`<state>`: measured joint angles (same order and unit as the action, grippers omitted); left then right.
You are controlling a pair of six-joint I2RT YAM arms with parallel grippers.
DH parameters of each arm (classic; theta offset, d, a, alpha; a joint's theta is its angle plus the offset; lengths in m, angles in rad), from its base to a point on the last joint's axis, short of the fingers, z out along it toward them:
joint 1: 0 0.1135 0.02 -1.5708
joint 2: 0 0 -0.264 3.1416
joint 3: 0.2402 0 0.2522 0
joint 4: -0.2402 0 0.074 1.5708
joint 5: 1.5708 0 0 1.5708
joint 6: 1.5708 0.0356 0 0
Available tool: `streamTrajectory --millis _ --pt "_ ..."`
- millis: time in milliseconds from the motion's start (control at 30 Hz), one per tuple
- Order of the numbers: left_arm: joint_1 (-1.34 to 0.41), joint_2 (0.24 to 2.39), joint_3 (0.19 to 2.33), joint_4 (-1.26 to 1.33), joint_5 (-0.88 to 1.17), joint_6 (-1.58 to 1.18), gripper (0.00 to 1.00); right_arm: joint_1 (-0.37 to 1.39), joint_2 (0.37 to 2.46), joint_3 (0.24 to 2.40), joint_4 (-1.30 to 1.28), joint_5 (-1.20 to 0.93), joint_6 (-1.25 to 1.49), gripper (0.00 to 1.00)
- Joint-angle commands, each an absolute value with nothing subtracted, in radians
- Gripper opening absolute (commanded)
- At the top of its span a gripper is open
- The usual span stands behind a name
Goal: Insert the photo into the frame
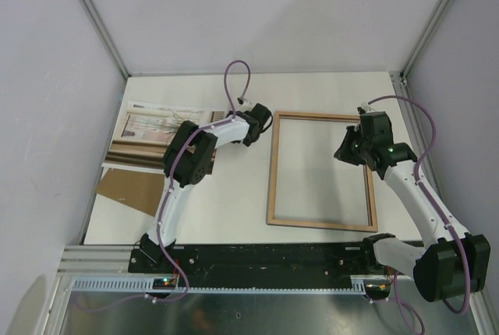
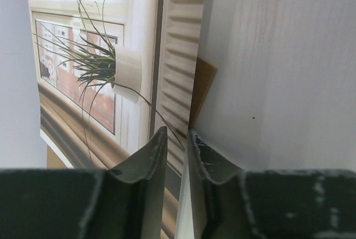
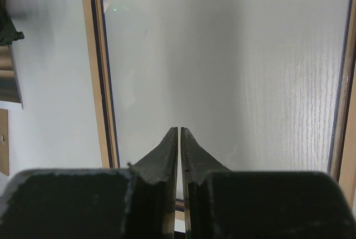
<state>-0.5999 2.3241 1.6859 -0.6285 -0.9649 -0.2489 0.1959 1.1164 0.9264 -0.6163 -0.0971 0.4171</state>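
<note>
Photo (image 2: 94, 100) edge at parted left fingers (image 2: 149, 164)

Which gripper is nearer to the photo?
Left. The left gripper is at the photo, jaws either side of its edge. The right gripper hangs over the frame, well away from the photo.

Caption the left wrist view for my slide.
Left gripper straddling the photo edge, cardboard peeking out beneath.

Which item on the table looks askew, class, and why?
The brown cardboard board lies skewed on the left, one corner poking out from under the photo, not lined up with it. The frame lies flat, wood side up.
</note>
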Motion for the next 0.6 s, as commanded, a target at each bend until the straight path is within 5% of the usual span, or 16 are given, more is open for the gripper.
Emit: streamTrajectory --millis 0,200,567 --pt "-0.583 2.355 1.698 -0.631 -0.905 -0.262 0.22 0.188 1.092 0.921 -0.601 -0.111 0.403 0.10" --pt "-0.588 2.267 1.699 -0.634 -0.916 -0.238 0.02 0.184 1.093 0.916 -0.592 -0.119 0.405 0.10" --pt "-0.666 2.047 1.733 -0.728 -0.955 -0.202 0.00 0.186 1.105 0.916 -0.550 -0.142 0.430 0.10"
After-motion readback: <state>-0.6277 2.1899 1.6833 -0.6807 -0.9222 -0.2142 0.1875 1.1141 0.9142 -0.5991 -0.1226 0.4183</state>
